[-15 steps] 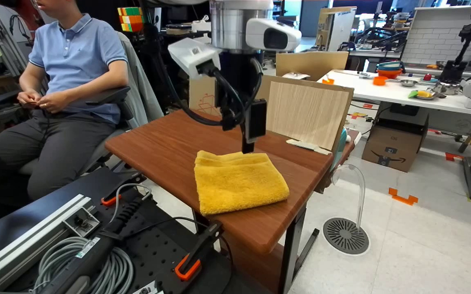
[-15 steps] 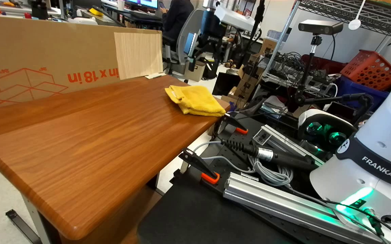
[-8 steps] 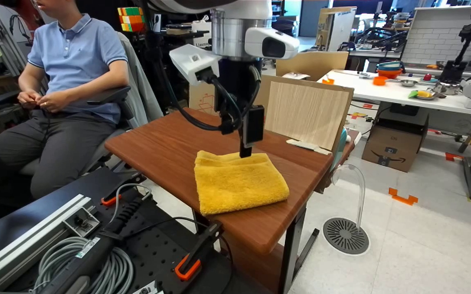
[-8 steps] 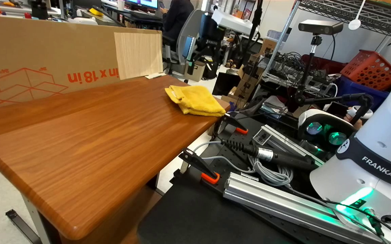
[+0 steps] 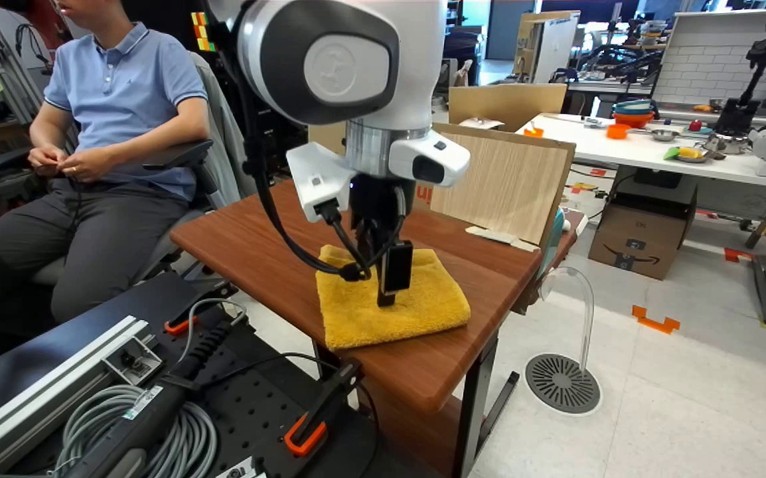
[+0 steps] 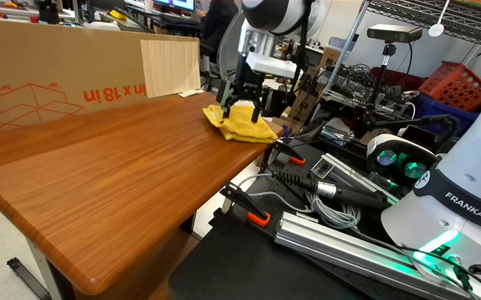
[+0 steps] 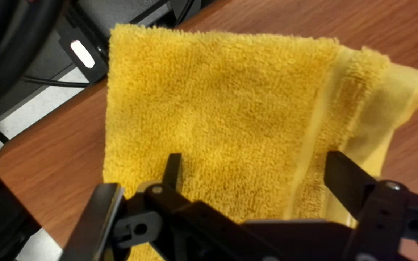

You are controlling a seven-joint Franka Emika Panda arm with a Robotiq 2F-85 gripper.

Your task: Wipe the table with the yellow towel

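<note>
The yellow towel lies folded on the reddish-brown table, near one end. The towel shows in both exterior views point(image 5: 429, 302) point(image 6: 246, 131) and fills much of the wrist view point(image 7: 223, 94). The table top also shows in both exterior views point(image 5: 257, 222) point(image 6: 111, 166) and in the wrist view point(image 7: 71, 145). My gripper points down over the towel in both exterior views point(image 5: 386, 300) point(image 6: 241, 116). In the wrist view the gripper point(image 7: 254, 155) is open, its fingers wide apart with only towel beneath. The fingertips are at or just above the cloth; I cannot tell if they touch.
A cardboard panel point(image 6: 73, 66) stands along the table's far edge. Black clamps with orange grips point(image 5: 306, 431) point(image 6: 259, 217) sit at the near edge, beside a black bench with coiled cable point(image 5: 137, 425). A seated person point(image 5: 124, 119) is beside the table.
The arm has come down, and my gripper has moved from above the towel's far edge to low over its middle. The towel has not moved.
</note>
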